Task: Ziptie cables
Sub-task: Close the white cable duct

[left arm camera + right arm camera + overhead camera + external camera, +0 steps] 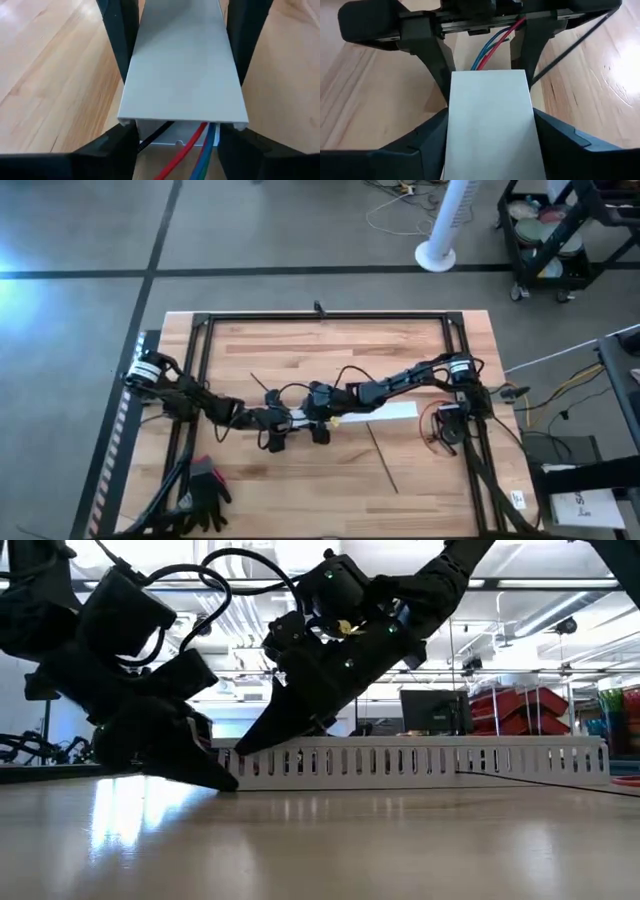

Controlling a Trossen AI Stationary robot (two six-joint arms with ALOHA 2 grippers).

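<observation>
A long white slotted duct (365, 414) lies flat on the wooden table, and both grippers close on it near its left end. Red, blue and black cables (192, 150) come out of that end and run toward my left gripper's palm (492, 45). My left gripper (275, 425) reaches in from the table's left. My right gripper (320, 420) comes from the right, just beyond the left one along the duct. The two face each other. My left gripper holds the duct's left end (150, 127) between its two fingers (112, 147), one on each long side. It slants down from the table's left, fingers along the duct. The duct rests on the table (420, 762). Whether it also touches the cables, I cannot tell. My right gripper pinches the duct's two long sides (457, 125) between its fingers (427, 137), a little way in from the left end. It slants down from the table's right. The duct lies flat on the table under it.
A thin black strip (382, 459) lies loose on the wood to the right front, and another (262, 386) behind the grippers. A black glove (205, 483) lies at the front left. A black frame (320, 318) runs round the table.
</observation>
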